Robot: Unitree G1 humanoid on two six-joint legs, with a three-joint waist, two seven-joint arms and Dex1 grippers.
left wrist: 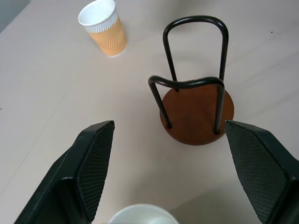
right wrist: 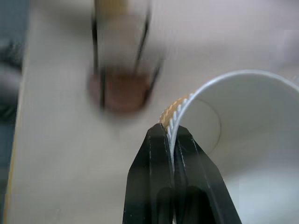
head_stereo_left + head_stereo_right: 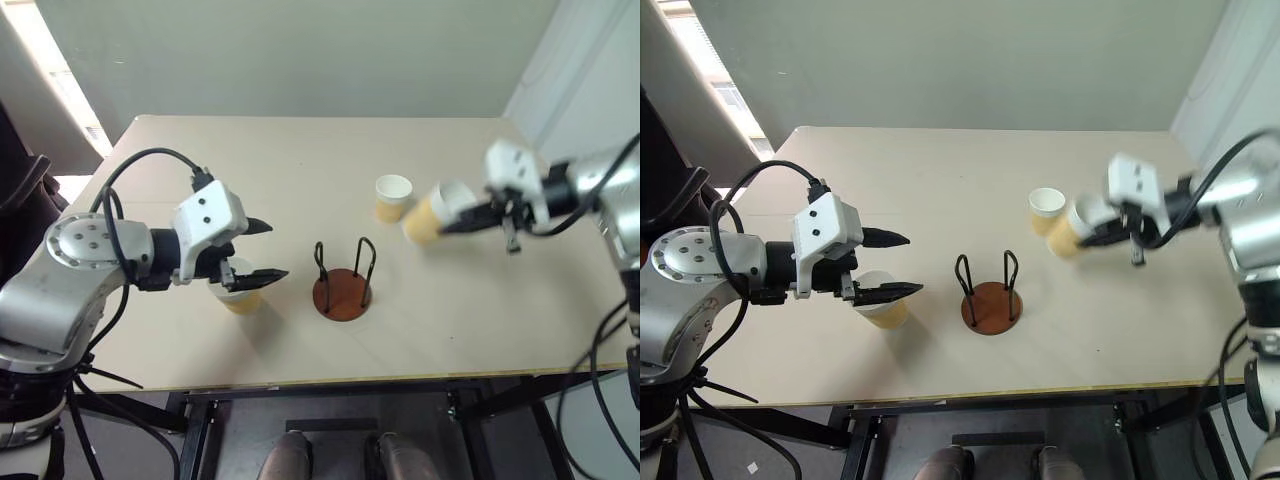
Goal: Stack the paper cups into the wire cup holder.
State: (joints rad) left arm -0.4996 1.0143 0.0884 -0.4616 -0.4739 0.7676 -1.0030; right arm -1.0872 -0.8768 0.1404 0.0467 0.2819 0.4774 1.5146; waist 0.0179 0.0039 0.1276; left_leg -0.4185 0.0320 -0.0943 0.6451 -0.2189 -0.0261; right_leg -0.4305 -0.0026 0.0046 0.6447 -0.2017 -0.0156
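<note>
The wire cup holder [image 3: 342,290] stands empty at the table's middle front, a reddish-brown disc with black wire loops. Just left of it a paper cup [image 3: 240,297] stands upright, and my left gripper [image 3: 276,250] hovers open over its rim, one finger on each side. My right gripper [image 3: 470,222] is shut on the rim of a second paper cup [image 3: 428,220], held tilted in the air to the right of the holder. In the right wrist view the fingers [image 2: 161,144] pinch that cup's wall [image 2: 243,140]. A third paper cup [image 3: 392,197] stands behind and right of the holder.
The beige table [image 3: 300,160] has a front edge close to the holder. A grey wall runs behind the table's far edge. Black cables loop over my left arm.
</note>
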